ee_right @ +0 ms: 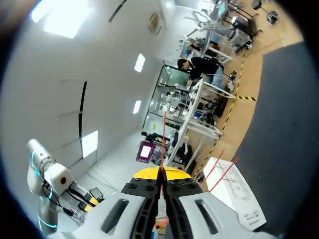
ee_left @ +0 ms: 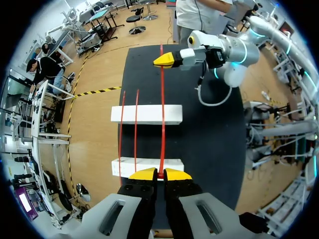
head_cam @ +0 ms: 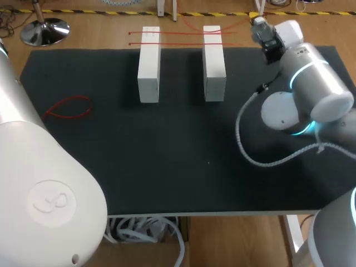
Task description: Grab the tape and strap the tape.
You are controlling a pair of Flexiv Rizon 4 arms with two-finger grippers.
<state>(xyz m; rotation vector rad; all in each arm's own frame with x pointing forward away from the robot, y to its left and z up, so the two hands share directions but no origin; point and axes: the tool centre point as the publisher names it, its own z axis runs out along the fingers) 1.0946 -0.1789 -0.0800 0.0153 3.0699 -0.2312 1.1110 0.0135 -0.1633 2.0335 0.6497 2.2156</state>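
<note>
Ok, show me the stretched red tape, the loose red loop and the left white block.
stretched red tape point(ee_left: 162, 139): left wrist view, mid-span.
loose red loop point(head_cam: 50, 113): head view, pinched end.
left white block point(head_cam: 149, 61): head view, top face.

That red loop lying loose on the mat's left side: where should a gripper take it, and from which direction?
Probably at the narrow end of the loop, where its two strands meet, so one pinch catches both. Come straight down from above, fingers astride the strands: it lies flat on the mat, offering no side edge.
</note>
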